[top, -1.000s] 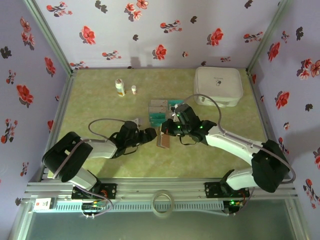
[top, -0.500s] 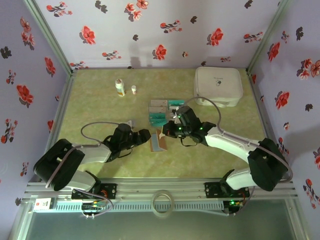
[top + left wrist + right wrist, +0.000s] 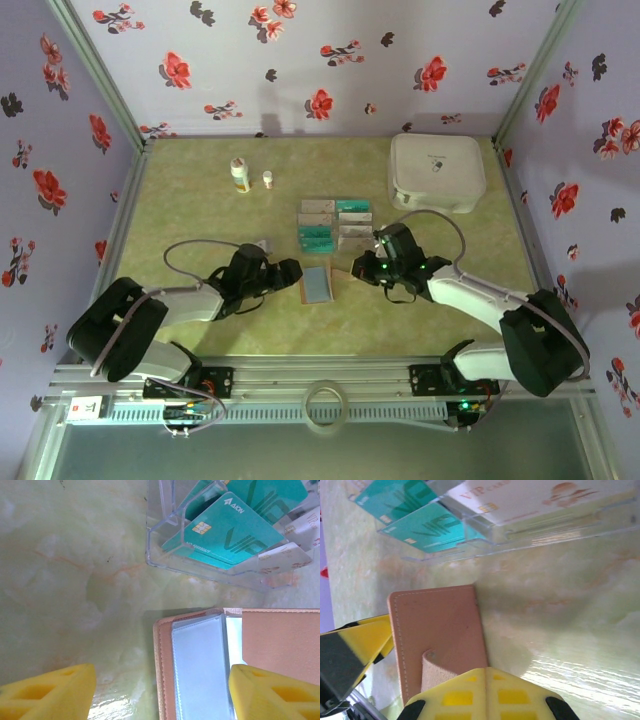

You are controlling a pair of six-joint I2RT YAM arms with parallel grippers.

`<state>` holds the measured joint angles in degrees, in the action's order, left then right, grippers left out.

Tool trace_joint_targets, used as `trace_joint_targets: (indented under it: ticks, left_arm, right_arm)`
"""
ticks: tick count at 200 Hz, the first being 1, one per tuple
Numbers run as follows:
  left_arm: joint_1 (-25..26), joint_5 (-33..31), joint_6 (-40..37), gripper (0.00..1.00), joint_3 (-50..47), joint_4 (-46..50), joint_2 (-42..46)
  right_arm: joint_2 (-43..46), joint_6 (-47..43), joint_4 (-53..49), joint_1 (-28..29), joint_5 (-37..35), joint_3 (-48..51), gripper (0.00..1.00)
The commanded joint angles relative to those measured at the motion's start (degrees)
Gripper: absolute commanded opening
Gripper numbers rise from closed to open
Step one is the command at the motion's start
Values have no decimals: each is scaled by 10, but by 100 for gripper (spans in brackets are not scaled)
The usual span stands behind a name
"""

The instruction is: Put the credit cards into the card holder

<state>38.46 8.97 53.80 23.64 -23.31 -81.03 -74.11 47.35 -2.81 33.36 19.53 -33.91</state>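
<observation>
The pinkish-brown card holder [image 3: 318,284] lies open on the table with its pale blue clear sleeve [image 3: 200,670] facing up. My left gripper [image 3: 290,272] is open, its yellow fingertips [image 3: 167,700] standing either side of the holder's left half without touching it. My right gripper [image 3: 361,270] is shut [image 3: 486,672], with the elastic strap of the holder's cover [image 3: 437,625] running in under its pads. The credit cards stand in a clear tray [image 3: 335,225]. Teal ones [image 3: 225,530] [image 3: 430,527] sit nearest the holder, and a white one [image 3: 520,497] stands beside them.
A large white rounded case [image 3: 436,172] sits at the back right. Two small bottles [image 3: 240,175] [image 3: 267,180] stand at the back left. Flowered walls close in the table on three sides.
My right gripper has drawn to the right with the cover, and the holder has gone from standing partly open to lying on its left half with its sleeve showing. My left gripper backed off slightly to the left.
</observation>
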Motion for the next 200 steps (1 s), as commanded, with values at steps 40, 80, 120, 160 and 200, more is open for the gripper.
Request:
trace_joint_targets:
  ticks: [40,80,120,160,200]
  left_arm:
    - [9,-9,-44,72,55,69,-17]
    - [20,-3,-50,72,82,73,-55]
    - [26,6,-59,70,112,79,-89]
    - [29,16,-62,60,122,73,-103]
    - [30,20,-62,42,115,66,-94]
  right_arm:
    - [-2,-46,-22,-19,-25,32,0]
    - [-11,-51,-16,-22,-31,41,0]
    - [-18,-55,-13,-25,-36,48,0]
    - [-44,-62,-8,-29,-39,48,0]
    - [-46,-73,-27,-30,-43,37,25]
